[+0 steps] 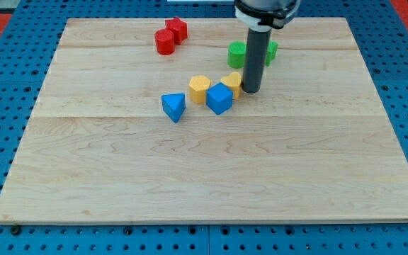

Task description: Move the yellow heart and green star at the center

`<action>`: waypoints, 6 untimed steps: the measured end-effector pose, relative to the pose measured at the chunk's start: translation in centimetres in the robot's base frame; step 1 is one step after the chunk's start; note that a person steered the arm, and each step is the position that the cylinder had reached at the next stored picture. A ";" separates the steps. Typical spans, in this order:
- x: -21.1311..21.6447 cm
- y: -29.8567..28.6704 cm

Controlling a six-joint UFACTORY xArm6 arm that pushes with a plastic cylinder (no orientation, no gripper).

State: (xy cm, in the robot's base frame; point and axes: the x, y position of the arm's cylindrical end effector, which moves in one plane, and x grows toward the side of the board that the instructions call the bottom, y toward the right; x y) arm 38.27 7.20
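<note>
My tip rests on the board just right of the yellow heart, touching or nearly touching it. The heart is partly hidden by the blue cube in front of it. The green star lies above the tip, mostly hidden behind the rod. A green cylinder stands to the left of the rod. A yellow hexagon sits left of the blue cube.
A blue triangular block lies left of the yellow hexagon. A red cylinder and a red star sit together near the view's top. The wooden board is bounded by a blue pegboard.
</note>
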 end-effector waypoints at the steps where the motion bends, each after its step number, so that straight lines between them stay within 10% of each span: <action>1: -0.7 0.7; 4: -10.8 9.8; 6: -10.1 -2.6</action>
